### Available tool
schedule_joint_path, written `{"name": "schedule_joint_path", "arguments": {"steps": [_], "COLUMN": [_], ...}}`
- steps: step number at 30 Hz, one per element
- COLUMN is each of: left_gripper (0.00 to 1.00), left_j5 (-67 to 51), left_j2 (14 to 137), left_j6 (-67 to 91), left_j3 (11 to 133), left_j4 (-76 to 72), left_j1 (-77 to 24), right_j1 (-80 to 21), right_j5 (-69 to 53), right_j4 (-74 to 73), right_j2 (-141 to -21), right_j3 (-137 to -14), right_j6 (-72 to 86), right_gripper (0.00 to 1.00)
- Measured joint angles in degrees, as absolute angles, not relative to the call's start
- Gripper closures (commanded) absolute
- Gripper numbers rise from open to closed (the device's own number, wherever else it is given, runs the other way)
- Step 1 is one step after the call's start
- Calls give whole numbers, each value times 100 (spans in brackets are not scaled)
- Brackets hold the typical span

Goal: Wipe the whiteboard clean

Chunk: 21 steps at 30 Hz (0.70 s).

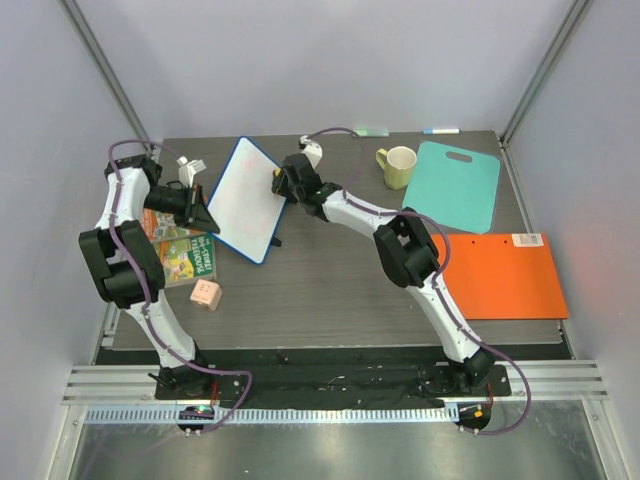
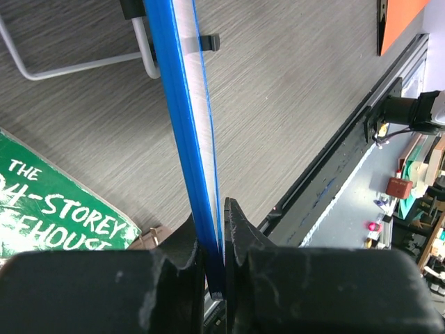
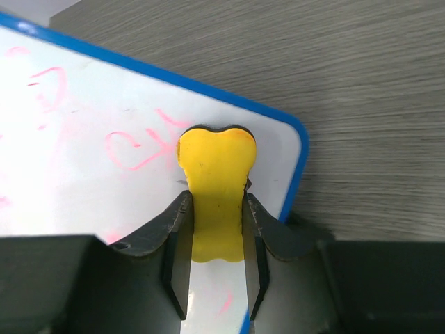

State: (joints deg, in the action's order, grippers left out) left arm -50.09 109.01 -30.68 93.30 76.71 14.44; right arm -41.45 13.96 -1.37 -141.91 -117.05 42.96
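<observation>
Whiteboard (image 1: 245, 195) rim pinched in left fingers (image 2: 177, 271), right fingers (image 3: 163, 229) gripping yellow eraser (image 3: 217, 181) beside pink scribbles (image 3: 135, 149), book (image 2: 49, 202) reading "STOREY"

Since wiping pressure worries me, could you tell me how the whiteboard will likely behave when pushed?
The whiteboard is probably stiff: its blue edge runs straight. Held only at one rim by the left hand, it may pivot as the yellow eraser in the right hand presses near its corner. Its glossy face looks slippery.
</observation>
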Motion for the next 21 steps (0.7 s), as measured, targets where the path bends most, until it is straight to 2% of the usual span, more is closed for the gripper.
{"name": "schedule_joint_path", "arguments": {"steps": [14, 21], "left_gripper": [100, 100], "left_j5": [-4862, -4742], "left_j2": [10901, 10901], "left_j6": [-3479, -3439], "left_j3": [9317, 9306], "left_j4": [7684, 7623], "left_j1": [1444, 1459], "right_j1": [-4849, -4921], "right_j5": [351, 368], "right_j4": [246, 513], "right_j2": [-14280, -14429], "right_j3": [-13170, -13255], "right_j6": [4338, 4694], "right_gripper": [99, 99]}}
